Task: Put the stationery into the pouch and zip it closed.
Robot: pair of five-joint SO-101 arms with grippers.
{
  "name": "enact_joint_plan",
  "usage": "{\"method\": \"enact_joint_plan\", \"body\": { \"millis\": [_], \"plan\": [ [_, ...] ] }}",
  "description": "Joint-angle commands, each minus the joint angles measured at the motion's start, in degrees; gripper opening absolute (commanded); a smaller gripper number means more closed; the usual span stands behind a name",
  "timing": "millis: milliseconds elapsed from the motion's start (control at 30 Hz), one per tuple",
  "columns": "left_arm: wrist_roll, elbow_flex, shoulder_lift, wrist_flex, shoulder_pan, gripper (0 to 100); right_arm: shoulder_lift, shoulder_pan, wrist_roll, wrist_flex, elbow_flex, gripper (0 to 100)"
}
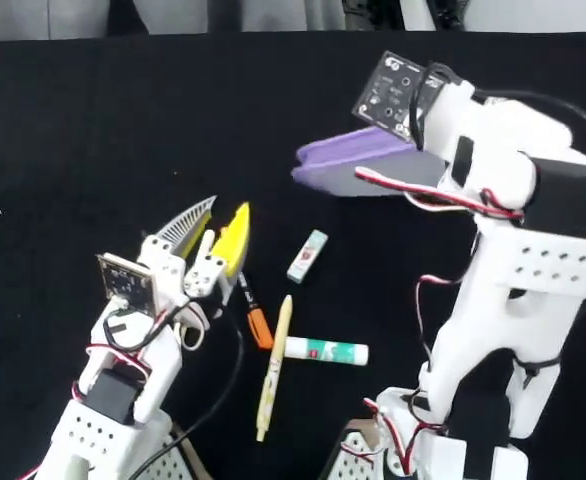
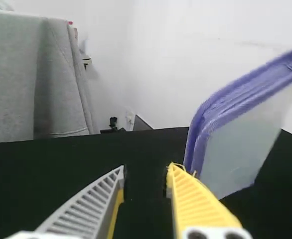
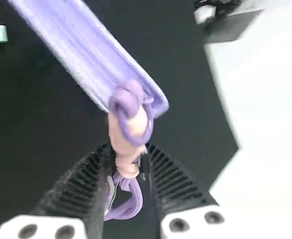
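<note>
Purple pouch (image 1: 358, 160) hangs pinched in your right gripper (image 3: 128, 149); left gripper (image 1: 225, 210) slightly parted, empty. Probably brace the pouch next for unzipping.

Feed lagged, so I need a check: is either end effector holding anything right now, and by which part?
The right end effector grips the purple pouch by its zipper-pull end. The left end effector is open and empty.

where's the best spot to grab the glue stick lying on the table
Grip the glue stick mid-barrel or nearer its free end, coming from straight above with the jaws across its narrow width. It lies flat, and its other end meets the cream pen, so a grip there would likely catch both.
</note>
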Motion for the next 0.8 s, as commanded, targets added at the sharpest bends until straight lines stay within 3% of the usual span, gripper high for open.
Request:
{"method": "enact_joint_plan", "body": {
  "millis": [0, 100, 300, 767],
  "plan": [
    [-0.53, -0.13, 0.0, -0.79, 2.07, 15, -3.03, -0.79, 2.64, -6.68, -8.48, 1.1],
    [-0.53, 0.4, 0.0, -0.79, 1.98, 15, -3.03, -2.2, 3.43, -10.55, -12.18, 1.1],
    [-0.53, 0.4, 0.0, -0.79, 1.8, 15, -3.12, -7.74, 12.57, -11.96, -15.6, 1.1],
    [-0.53, 0.4, 0.0, -0.79, 1.8, 15, -2.77, -13.98, 12.84, -33.23, -15.43, 1.1]
  ]
}}
